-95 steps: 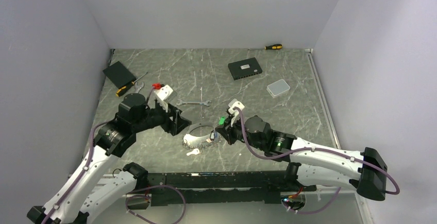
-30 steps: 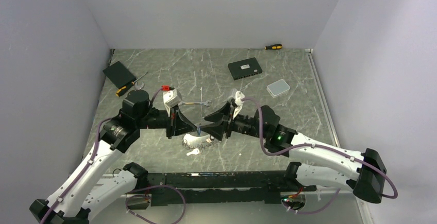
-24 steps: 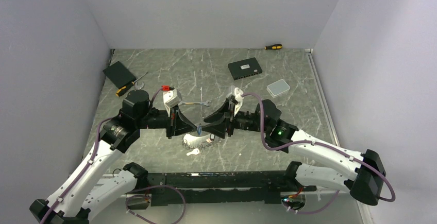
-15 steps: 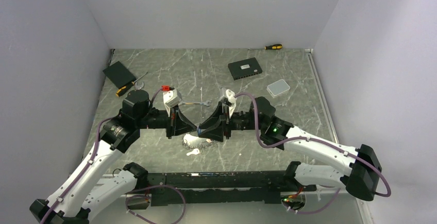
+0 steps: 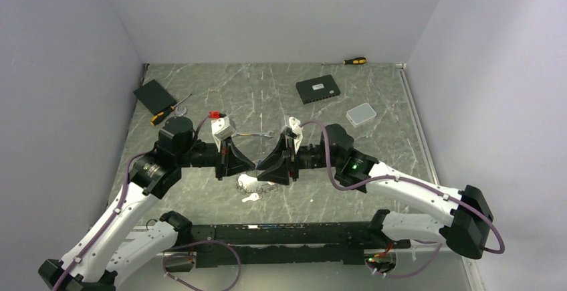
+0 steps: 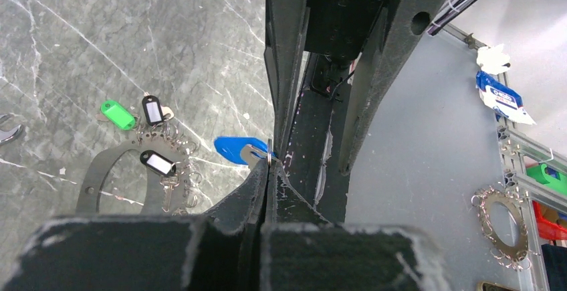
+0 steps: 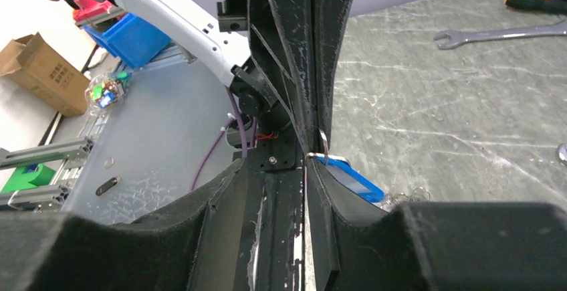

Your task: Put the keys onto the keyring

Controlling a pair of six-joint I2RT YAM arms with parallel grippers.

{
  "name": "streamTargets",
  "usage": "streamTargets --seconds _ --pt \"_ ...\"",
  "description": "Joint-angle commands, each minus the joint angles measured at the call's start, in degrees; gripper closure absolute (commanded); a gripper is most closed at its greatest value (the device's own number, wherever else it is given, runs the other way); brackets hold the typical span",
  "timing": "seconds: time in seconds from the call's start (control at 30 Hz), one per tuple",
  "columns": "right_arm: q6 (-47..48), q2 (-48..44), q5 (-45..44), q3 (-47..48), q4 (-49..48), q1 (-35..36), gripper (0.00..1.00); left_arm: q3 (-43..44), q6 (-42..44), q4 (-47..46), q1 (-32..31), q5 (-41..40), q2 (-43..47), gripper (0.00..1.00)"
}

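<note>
The keyring (image 5: 258, 183) lies flat on the table between the arms. In the left wrist view the keyring (image 6: 87, 187) is a wide hoop with several keys along its rim, among them a green-tagged key (image 6: 118, 114) and a black-tagged one (image 6: 158, 162). A white-tagged key (image 5: 251, 198) lies loose in front of the hoop. My left gripper (image 6: 269, 164) is shut on the small split ring of a blue-tagged key (image 6: 234, 148), held above the hoop. My right gripper (image 7: 277, 164) faces it tip to tip with its jaws apart. One of its fingers (image 7: 311, 170) is against the blue-tagged key (image 7: 351, 178).
A silver spanner (image 5: 251, 134) lies just behind the grippers. Farther back are a black box (image 5: 317, 89), a white case (image 5: 361, 114) and a screwdriver (image 5: 354, 60). At the back left sit a flat black box (image 5: 154, 95) and another screwdriver (image 5: 170, 110).
My right arm has swung left until its fingers meet the left gripper's tips, and its jaws have opened partway. The left gripper has moved and shut on the blue-tagged key.
</note>
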State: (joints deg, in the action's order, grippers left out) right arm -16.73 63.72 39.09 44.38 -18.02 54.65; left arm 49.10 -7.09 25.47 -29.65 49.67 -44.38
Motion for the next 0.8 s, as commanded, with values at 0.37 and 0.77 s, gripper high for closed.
streamTargets --seconds 0.37,0.77 --pt "4.38 -0.04 4.5 5.29 5.46 -3.88 0.62 0.2 1.29 -1.49 0.25 0.69 0.55 1.0" --pt "4.34 1.56 6.22 7.65 5.71 -3.85 0.67 0.28 1.29 -1.45 0.21 0.5 0.35 1.0"
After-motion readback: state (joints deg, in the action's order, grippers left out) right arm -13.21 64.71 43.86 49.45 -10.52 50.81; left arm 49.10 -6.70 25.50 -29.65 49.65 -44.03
